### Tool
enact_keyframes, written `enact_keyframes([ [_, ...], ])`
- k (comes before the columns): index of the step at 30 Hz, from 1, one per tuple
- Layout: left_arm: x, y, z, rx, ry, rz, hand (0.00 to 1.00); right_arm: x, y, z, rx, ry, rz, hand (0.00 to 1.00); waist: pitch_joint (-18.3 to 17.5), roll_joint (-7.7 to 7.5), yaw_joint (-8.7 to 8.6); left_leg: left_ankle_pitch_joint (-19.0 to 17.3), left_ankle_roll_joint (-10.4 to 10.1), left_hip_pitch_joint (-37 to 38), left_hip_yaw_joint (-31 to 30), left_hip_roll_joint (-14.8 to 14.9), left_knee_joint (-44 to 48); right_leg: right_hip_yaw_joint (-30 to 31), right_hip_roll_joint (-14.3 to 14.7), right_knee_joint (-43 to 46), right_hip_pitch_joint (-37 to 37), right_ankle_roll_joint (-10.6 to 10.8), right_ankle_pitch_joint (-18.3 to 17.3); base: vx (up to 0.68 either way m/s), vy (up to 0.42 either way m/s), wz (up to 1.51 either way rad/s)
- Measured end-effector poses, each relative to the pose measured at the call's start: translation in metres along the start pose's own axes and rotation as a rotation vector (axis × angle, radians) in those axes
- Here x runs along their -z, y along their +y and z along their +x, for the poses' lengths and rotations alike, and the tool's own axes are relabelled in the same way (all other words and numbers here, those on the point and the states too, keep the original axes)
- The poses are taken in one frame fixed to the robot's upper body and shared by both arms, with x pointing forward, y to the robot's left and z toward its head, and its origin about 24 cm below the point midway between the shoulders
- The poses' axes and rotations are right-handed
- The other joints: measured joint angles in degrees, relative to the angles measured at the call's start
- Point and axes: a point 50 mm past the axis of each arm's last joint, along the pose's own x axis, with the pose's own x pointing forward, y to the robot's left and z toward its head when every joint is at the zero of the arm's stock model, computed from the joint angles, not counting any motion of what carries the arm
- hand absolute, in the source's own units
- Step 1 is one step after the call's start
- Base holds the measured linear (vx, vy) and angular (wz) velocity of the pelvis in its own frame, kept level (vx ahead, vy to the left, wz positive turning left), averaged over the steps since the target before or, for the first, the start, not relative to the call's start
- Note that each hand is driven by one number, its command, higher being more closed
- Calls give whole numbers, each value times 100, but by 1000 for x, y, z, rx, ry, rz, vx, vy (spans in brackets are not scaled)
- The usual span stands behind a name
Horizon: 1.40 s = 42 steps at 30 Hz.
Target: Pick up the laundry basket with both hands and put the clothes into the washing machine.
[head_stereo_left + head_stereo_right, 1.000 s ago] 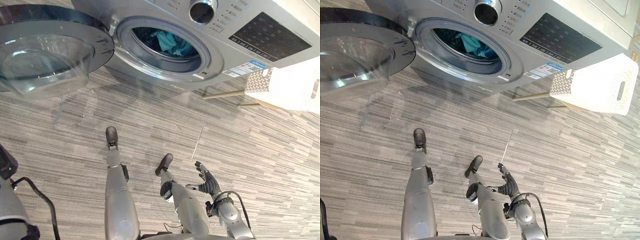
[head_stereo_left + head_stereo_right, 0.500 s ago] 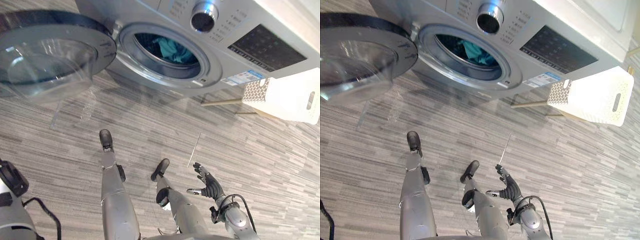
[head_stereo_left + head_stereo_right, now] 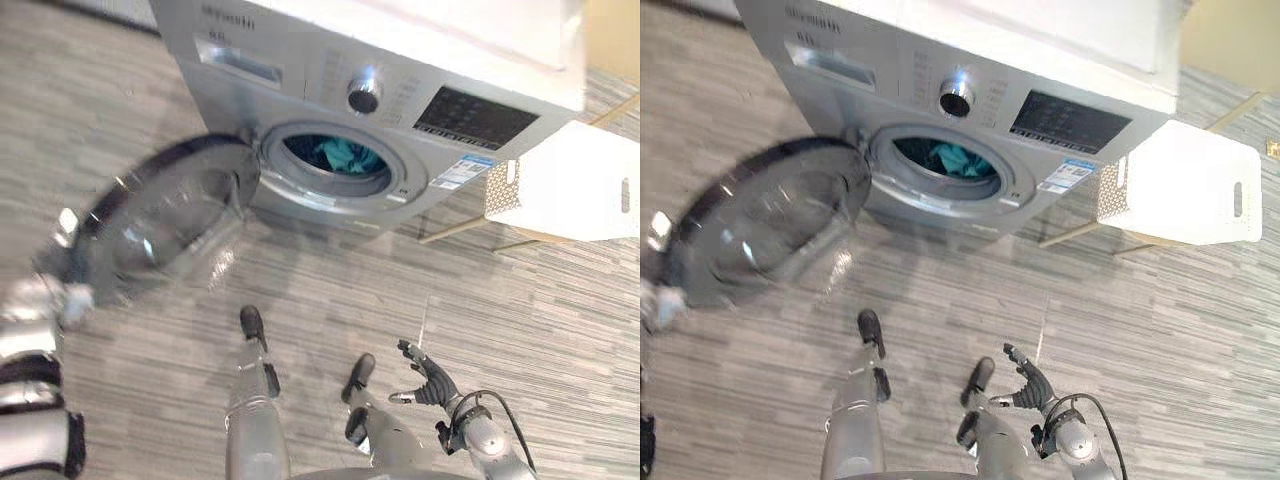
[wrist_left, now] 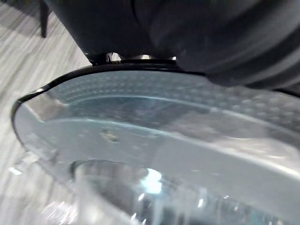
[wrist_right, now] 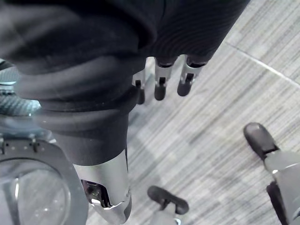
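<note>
Right eye view — teal clothes (image 3: 958, 160) lie inside washing machine (image 3: 880, 75).

A grey floor (image 3: 300, 270) of narrow striped planks spreads from near to far, with a thin pale seam (image 3: 424, 312) running near to far, right of centre. At the far right, slanted light wooden legs (image 3: 455, 228) rest on it. A white unit (image 3: 450, 35) sits along the far side, beside a yellow chair (image 3: 612, 30) in the far right corner. The left wrist view shows a dark post (image 4: 43, 21) standing on the floor.
</note>
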Motion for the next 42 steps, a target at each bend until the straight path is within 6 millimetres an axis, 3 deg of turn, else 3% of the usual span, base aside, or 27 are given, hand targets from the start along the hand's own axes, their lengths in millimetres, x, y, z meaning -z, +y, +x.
enact_keyframes([
  [2,44,-51,-7,206,108,-7,0,9,0,8,-12,56,-28,0,-29,5,-55,-48,34,530,220,-244,-146,258,-279,298,123,78,-123,-19,115,-21],
  [3,54,-63,-11,253,135,-3,0,11,1,11,-13,69,-31,0,-30,8,-116,-73,70,650,264,-292,-152,319,-334,351,179,88,-146,-21,89,-18],
  [5,81,-104,-23,382,210,-11,0,16,7,16,-25,107,-35,0,-73,-20,-398,-87,90,1127,442,-496,-353,478,-503,463,404,123,-203,-14,68,-16],
  [7,94,-149,-35,504,245,-17,0,24,13,15,-36,147,-36,0,-263,-24,-619,-85,89,1514,586,-694,-719,681,-588,458,499,79,-250,9,74,-29],
  [9,96,-179,-44,600,238,-7,0,29,16,12,-40,171,-28,0,-388,45,-789,-73,74,1829,709,-816,-1093,801,-592,391,584,0,-299,26,77,-37],
  [12,80,-229,-58,733,160,-73,0,45,17,0,-26,236,-19,0,-521,330,-969,-66,63,2034,807,-821,-1193,871,-553,185,760,-11,-291,42,41,-32],
  [16,67,-256,-70,815,109,-146,0,73,17,-18,-48,358,-54,0,-681,734,-965,-65,63,2150,848,-781,-1194,894,-491,-41,952,-12,-291,82,-4,-17],
  [19,68,-260,-73,833,108,-135,0,78,15,-21,-41,382,-53,0,-733,857,-965,-66,63,2270,815,-749,-1194,925,-431,-174,1091,-12,-291,97,-27,-10],
  [23,74,-261,-81,857,94,-42,0,78,16,-22,-40,393,-50,0,-734,845,-963,-67,63,2311,744,-748,-1194,993,-381,-298,1196,-30,-278,146,-32,4],
  [24,80,-259,-83,862,94,15,0,77,16,-20,-40,389,-48,0,-736,826,-965,-65,57,2311,721,-753,-1193,1018,-368,-323,1206,-109,-202,208,-44,7],
  [26,95,-255,-91,872,115,121,0,75,16,-17,-36,379,-42,0,-729,807,-966,-47,80,2354,705,-750,-1165,1020,-355,-356,1298,27,-71,233,-57,-2],
  [31,128,-245,-103,858,175,360,0,67,15,-9,-29,349,-41,0,-727,816,-945,-54,65,2459,639,-659,-1154,968,-244,-428,1409,13,-65,169,-66,-8],
  [34,128,-240,-99,717,173,304,0,70,12,-12,6,361,-32,0,-670,850,-920,-50,60,2464,183,-664,-1150,561,-234,-465,1674,-71,-118,94,-49,51],
  [37,109,-217,-77,467,109,176,0,70,14,-11,32,365,-12,0,-427,736,-875,-168,103,1921,-326,-690,-430,-436,-289,-413,2093,-78,-209,-15,27,137],
  [38,106,-212,-73,428,99,160,0,71,14,-11,42,367,-1,0,-338,710,-834,-309,260,1797,-218,-679,-160,-614,-311,-359,2200,-32,-291,-68,101,150],
  [39,105,-203,-70,364,95,132,0,73,14,-12,65,383,24,0,-209,643,-765,-863,605,1696,312,-564,340,-947,-373,-177,2399,103,-534,-49,91,147],
  [40,112,-195,-72,315,122,113,0,75,14,-13,80,393,37,0,-181,605,-714,-1109,773,1680,858,-393,655,-1226,-442,-107,2587,206,-657,3,130,179],
  [41,122,-189,-78,277,154,94,0,79,10,-17,105,409,52,0,-173,606,-697,-1255,698,1741,1367,-226,1022,-1547,-544,-46,2805,235,-735,50,105,128],
  [42,124,-188,-80,274,160,91,0,80,9,-18,110,411,54,0,-165,616,-696,-1262,699,1734,1405,-204,1078,-1593,-554,-33,2826,246,-748,72,149,139],
])
